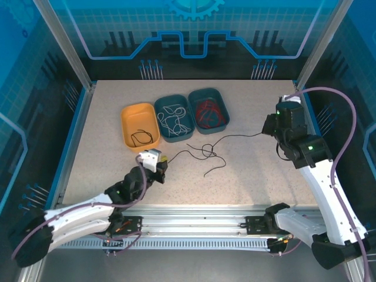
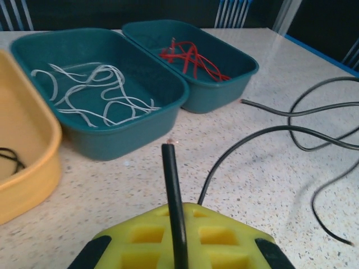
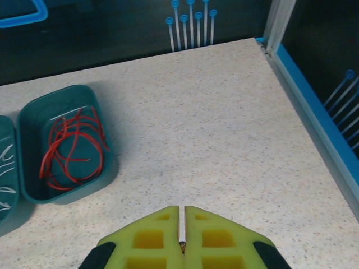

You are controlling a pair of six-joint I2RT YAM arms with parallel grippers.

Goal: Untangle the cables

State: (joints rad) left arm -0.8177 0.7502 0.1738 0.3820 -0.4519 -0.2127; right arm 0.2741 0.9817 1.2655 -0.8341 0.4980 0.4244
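Black cables (image 1: 207, 151) lie knotted together on the table's middle. My left gripper (image 1: 160, 168) is shut on the end of one black cable (image 2: 171, 179), whose tip pokes out past the yellow fingers (image 2: 224, 238). My right gripper (image 1: 268, 130) is shut on another black cable end (image 3: 182, 243), a strand that runs left to the knot. White cables (image 1: 174, 117) fill the middle teal bin (image 2: 134, 131). Red cables (image 1: 208, 110) sit in the right teal bin (image 3: 109, 162). One more black cable (image 1: 142, 137) is coiled in the orange bin (image 1: 127, 114).
The three bins stand side by side at the back left of the table. Loose black loops (image 2: 314, 112) spread to the right of my left gripper. A blue raised edge (image 3: 320, 123) borders the table on the right, with cage posts at the corners.
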